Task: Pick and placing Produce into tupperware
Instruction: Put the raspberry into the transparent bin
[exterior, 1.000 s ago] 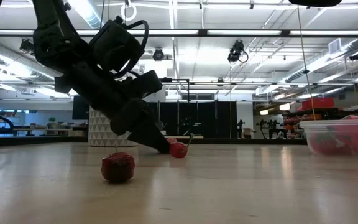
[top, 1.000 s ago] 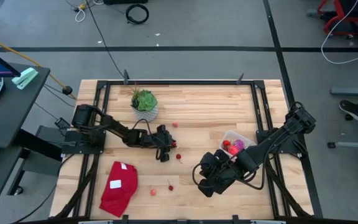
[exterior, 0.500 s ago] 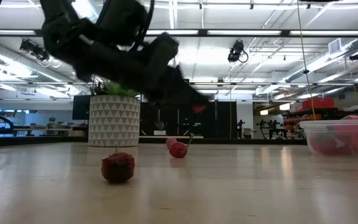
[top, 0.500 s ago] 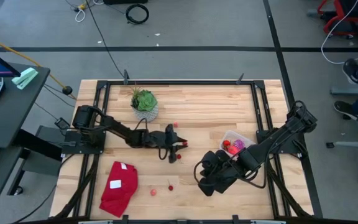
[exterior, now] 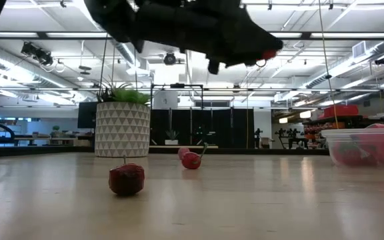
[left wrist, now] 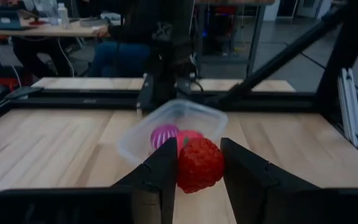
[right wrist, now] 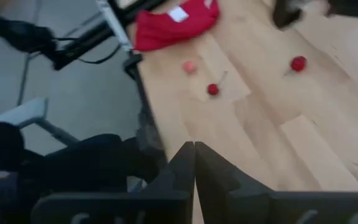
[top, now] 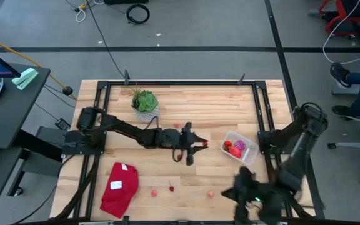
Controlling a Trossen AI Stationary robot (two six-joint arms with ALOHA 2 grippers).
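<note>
Wooden table (top: pixel 199 100), white-labelled red cloth (top: pixel 120 188)

Tupperware (top: pixel 240 147) right of left gripper (top: pixel 200 146), plant pot (top: pixel 145 104) behind.

Between the left hand (top: pixel 195 149) and the tupperware (top: pixel 239 147) the surface (top: pixel 217 112) lies bare — nothing blocks that short stretch. The box already holds a striped ball (left wrist: pixel 165 135) and red pieces, leaving room along its near side. Far left, the potted plant (top: pixel 145 104) stands clear of this lane. The red cloth (top: pixel 120 187) fills the near-left corner — three loose berries (top: pixel 171 187) lie to its right. The right hand (top: pixel 255 203) hangs at the near-right edge.
</note>
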